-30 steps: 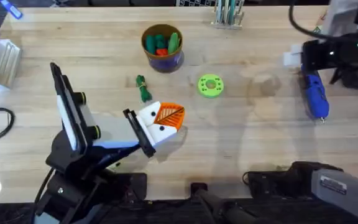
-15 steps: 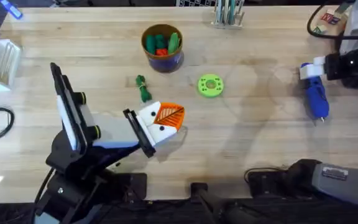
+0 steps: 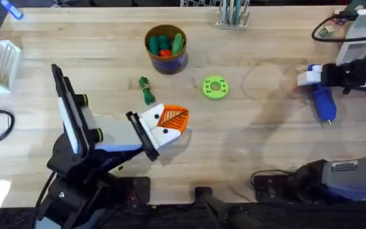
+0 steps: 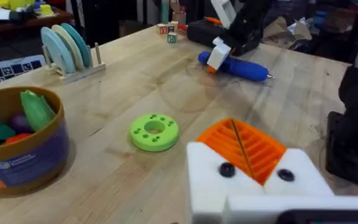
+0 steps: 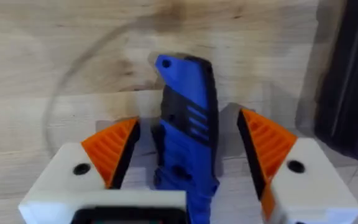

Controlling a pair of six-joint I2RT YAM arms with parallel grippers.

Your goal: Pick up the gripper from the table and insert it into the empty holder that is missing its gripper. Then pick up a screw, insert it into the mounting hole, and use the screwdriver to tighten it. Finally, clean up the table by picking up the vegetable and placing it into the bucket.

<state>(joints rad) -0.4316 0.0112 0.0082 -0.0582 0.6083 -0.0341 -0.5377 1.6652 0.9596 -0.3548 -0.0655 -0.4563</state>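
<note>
A: What is the table (image 3: pixel 253 146) made of?
B: Pale wood, in planks with visible grain and a dull sheen, marked by faint ring stains.

A: And the screwdriver (image 5: pixel 186 124)?
B: Smooth blue plastic with a black ribbed panel.

A: The right gripper (image 5: pixel 191 162)?
B: Matt white plastic blocks with orange ribbed pads (image 5: pixel 267 146).

A: The left gripper (image 4: pixel 250 158)?
B: The same white and orange plastic, with dark screw heads.

A: The bucket (image 4: pixel 17 149)?
B: Smooth, slightly glossy plastic, like the lime-green disc (image 4: pixel 154 131).

Vegetable (image 3: pixel 146 90) left of disc (image 3: pixel 215 88); bucket (image 3: pixel 165 48) behind.
</note>
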